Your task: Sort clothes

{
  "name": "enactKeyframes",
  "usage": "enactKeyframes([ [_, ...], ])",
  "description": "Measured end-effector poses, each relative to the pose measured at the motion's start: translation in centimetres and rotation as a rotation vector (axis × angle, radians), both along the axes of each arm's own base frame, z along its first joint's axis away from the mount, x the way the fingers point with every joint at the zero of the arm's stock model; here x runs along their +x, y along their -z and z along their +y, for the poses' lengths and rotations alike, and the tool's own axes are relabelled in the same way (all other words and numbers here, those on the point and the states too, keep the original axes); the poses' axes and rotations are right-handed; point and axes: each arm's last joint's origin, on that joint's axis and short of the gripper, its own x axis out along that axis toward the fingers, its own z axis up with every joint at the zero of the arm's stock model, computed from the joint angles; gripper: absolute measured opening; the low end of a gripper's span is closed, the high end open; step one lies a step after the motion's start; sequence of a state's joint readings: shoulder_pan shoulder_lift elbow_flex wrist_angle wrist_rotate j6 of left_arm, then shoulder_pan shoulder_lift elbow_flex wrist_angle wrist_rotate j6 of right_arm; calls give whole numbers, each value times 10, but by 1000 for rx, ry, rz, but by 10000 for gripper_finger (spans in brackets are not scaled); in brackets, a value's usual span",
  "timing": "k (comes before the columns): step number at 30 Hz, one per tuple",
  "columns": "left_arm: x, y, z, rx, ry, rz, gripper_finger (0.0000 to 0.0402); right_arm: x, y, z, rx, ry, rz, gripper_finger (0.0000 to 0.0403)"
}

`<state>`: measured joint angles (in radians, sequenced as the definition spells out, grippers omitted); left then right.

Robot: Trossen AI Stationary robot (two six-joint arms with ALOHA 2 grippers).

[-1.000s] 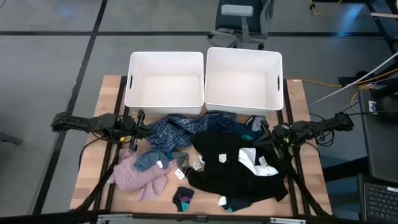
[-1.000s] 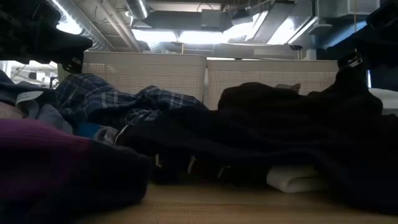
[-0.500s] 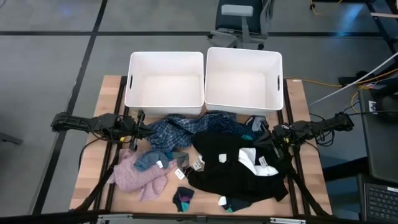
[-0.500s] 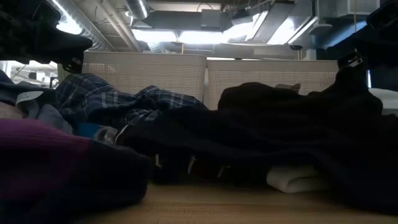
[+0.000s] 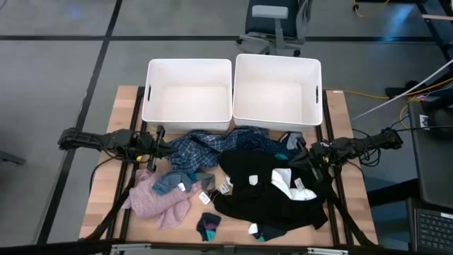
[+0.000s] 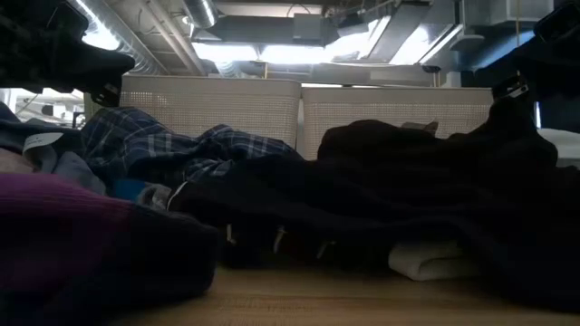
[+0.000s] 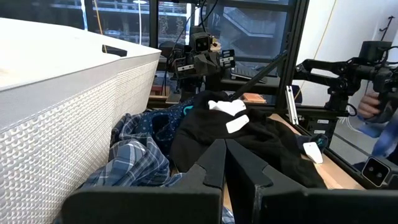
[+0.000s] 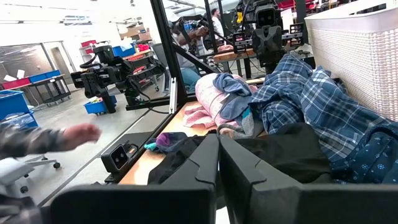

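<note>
The clothes lie in a messy heap on the desk (image 5: 106, 142), in front of two white bins (image 5: 187, 92). The pink fuzzy top (image 5: 159, 202) is near the left front. The blue plaid shirt (image 5: 205, 145) sits in the middle. A big black piece (image 5: 262, 191) covers the right side. A small dark sock (image 5: 209, 227), I think, lies at the front edge. The left pincer (image 5: 161, 147) is closed tight beside the plaid shirt, holding nothing. The right pincer (image 5: 301, 151) is closed too, by the black piece.

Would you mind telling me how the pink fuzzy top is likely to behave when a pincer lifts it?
The pink fuzzy top lies crumpled, so it will probably droop limply. The grey-blue garment overlapping it may drag along.
</note>
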<state>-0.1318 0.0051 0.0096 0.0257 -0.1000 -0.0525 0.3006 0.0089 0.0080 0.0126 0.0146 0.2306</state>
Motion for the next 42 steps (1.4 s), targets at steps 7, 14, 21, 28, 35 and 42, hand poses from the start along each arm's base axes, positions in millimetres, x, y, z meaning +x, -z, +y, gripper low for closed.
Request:
enactKeyframes([
  [7, 0, 0, 0, 0, 0, 0, 1, 0, -3, 0, 7, 7, -31, 17],
  [14, 0, 0, 0, 0, 0, 0, 1, 0, -9, -4, 31, 149, -83, 17],
  [21, 0, -2, 0, 34, -15, -24, 1, 1, -9, -9, 41, 294, -86, 17],
  [28, 0, -2, 0, 47, -16, -25, 1, 0, -13, -11, 6, 364, -125, 17],
  [35, 0, -6, 0, 56, -18, -60, 1, -1, -19, -11, -9, 369, -189, 17],
  [42, -2, -15, 0, 48, -10, -88, 1, -1, -30, -11, -31, 386, -297, 17],
])
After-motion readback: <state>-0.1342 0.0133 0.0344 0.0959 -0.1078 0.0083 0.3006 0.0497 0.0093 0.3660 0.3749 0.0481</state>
